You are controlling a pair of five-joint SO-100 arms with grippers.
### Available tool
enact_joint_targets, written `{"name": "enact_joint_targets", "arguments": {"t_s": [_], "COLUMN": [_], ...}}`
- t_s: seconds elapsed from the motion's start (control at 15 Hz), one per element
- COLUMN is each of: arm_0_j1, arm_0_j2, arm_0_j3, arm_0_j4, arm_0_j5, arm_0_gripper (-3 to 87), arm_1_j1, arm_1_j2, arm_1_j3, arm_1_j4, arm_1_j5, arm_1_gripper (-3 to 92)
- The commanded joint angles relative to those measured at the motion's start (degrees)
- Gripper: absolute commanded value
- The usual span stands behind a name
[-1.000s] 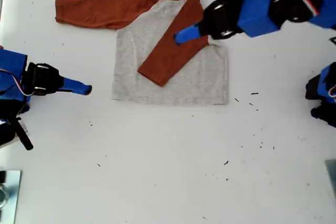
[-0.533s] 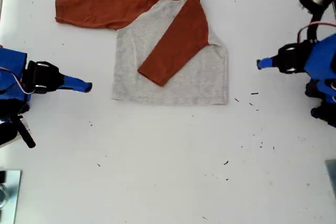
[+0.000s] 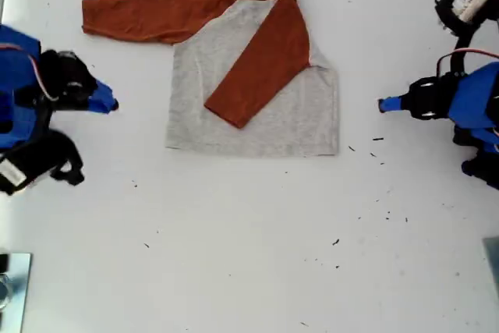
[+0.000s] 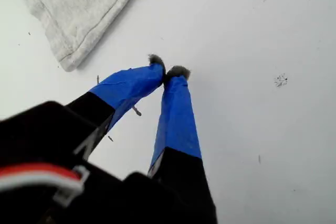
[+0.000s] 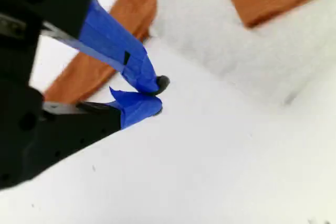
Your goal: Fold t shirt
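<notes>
exterior view, t shirt [image 3: 253, 107] flat between both claws, untouched

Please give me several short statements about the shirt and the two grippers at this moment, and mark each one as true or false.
1. One orange sleeve lies folded across the grey body of the t shirt. True.
2. My first gripper holds the hem. False: it is shut on nothing, over bare table.
3. The other sleeve is folded too. False: it lies stretched out.
4. My second gripper is shut, beside the cloth. True.
</notes>
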Motion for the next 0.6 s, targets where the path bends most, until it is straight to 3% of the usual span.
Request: {"name": "enact_joint_targets", "arguments": {"t_s": [0.0,0.07,0.4,0.53], "arm_0_j1": [-22.1,-25.8,-43.4,-48.0], "arm_0_j2": [-7.8,-12.5,-21.7,-22.6], "arm_0_j3": [-10.7,-14.6,-15.9,-10.3], "arm_0_j4": [3.0,3.2,3.2,-2.2], "arm_0_j5": [15.2,19.9,26.5,27.3], "arm_0_gripper": [19.2,26.2,29.4,29.7], "arm_1_j1": [-0.9,-1.1,-1.8,-1.9], "arm_1_j2": [0.8,0.8,0.8,0.8], "arm_1_j3": [2.9,2.9,2.8,2.8], "arm_1_j4": [0.0,0.1,0.3,0.3], "arm_1_j5": [-0.1,0.1,0.1,0.0], "arm_1_gripper": [3.5,3.5,3.5,3.5]}}
